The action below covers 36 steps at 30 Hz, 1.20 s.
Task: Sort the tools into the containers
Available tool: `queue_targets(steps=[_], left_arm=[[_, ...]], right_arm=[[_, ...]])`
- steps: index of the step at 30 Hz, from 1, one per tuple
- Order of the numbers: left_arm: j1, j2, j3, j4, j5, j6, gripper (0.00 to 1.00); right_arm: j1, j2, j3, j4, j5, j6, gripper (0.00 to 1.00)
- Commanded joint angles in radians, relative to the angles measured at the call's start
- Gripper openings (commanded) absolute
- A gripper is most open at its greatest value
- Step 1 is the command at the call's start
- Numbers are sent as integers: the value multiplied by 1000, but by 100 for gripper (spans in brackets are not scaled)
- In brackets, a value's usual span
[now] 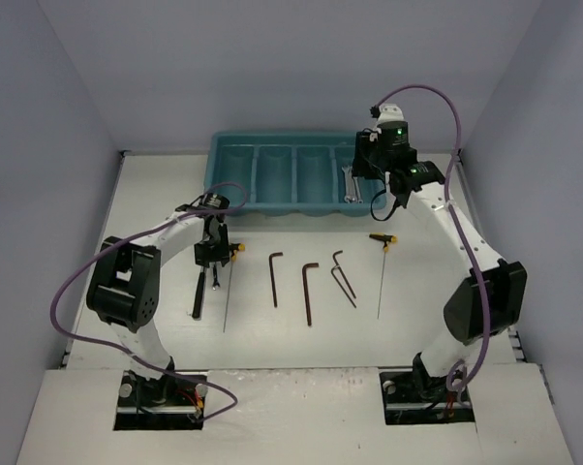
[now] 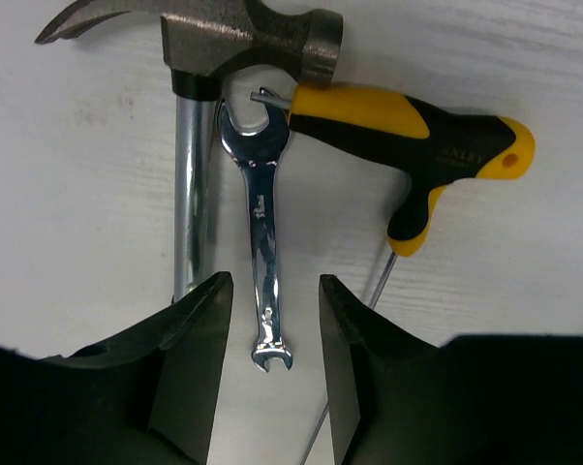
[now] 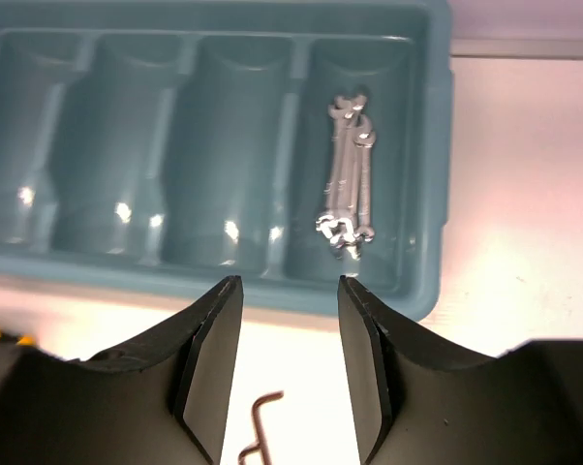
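In the left wrist view a small silver wrench (image 2: 262, 242) lies on the white table between a black-handled hammer (image 2: 243, 44) and a yellow-black T-handle driver (image 2: 408, 131). My left gripper (image 2: 272, 281) is open, its jaws on either side of the wrench's lower end with a gap on both sides. My right gripper (image 3: 290, 281) hangs open and empty above the near rim of the teal tray (image 3: 369, 286). A few silver wrenches (image 3: 348, 174) lie in the tray's rightmost compartment; the other compartments look empty.
Four reddish-brown hex keys (image 1: 275, 276) (image 1: 309, 291) (image 1: 343, 276) lie in a row in the middle of the table. A second T-handle driver (image 1: 382, 271) lies to their right. The tray (image 1: 229, 189) stands at the back, with walls on the left, right and back.
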State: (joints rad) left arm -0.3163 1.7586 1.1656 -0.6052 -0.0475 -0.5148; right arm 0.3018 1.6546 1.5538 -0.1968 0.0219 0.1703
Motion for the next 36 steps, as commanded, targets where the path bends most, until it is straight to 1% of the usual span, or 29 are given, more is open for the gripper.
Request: queue_targets(steps=[1, 4, 6, 11, 14, 17, 18, 20, 23, 25, 27, 30, 36], left_arm=[[19, 25, 51, 31, 3, 24, 35], [28, 49, 45, 31, 9, 24, 32], [29, 60, 30, 35, 5, 14, 28], [29, 95, -27, 71, 38, -31, 8], [21, 100, -56, 94, 54, -56, 0], [5, 72, -73, 96, 85, -72, 0], [0, 43, -78, 93, 92, -81, 0], [-8, -57, -86, 91, 109, -101, 0], [-12, -166, -88, 87, 132, -138, 0], [-14, -236, -82, 91, 143, -159, 0], [-15, -288, -78, 93, 155, -169, 0], [-21, -383, -57, 110, 190, -235, 0], [-58, -480, -26, 171, 263, -343, 0]], right_arm=[[43, -99, -89, 17, 1, -10, 41], [67, -141, -130, 17, 10, -8, 42], [81, -173, -160, 19, 12, -1, 42], [120, -222, -210, 19, 9, 15, 42], [141, -244, -233, 19, 1, 25, 42], [175, -263, -256, 17, -14, 40, 42], [188, -268, -264, 18, -46, 50, 42], [213, -275, -275, 19, -99, 71, 42], [279, -280, -288, 22, -158, 124, 44], [317, -274, -287, 27, -186, 160, 46], [337, -267, -284, 33, -195, 175, 48], [429, -250, -274, 60, -195, 218, 55], [548, -198, -263, 147, -187, 257, 56]])
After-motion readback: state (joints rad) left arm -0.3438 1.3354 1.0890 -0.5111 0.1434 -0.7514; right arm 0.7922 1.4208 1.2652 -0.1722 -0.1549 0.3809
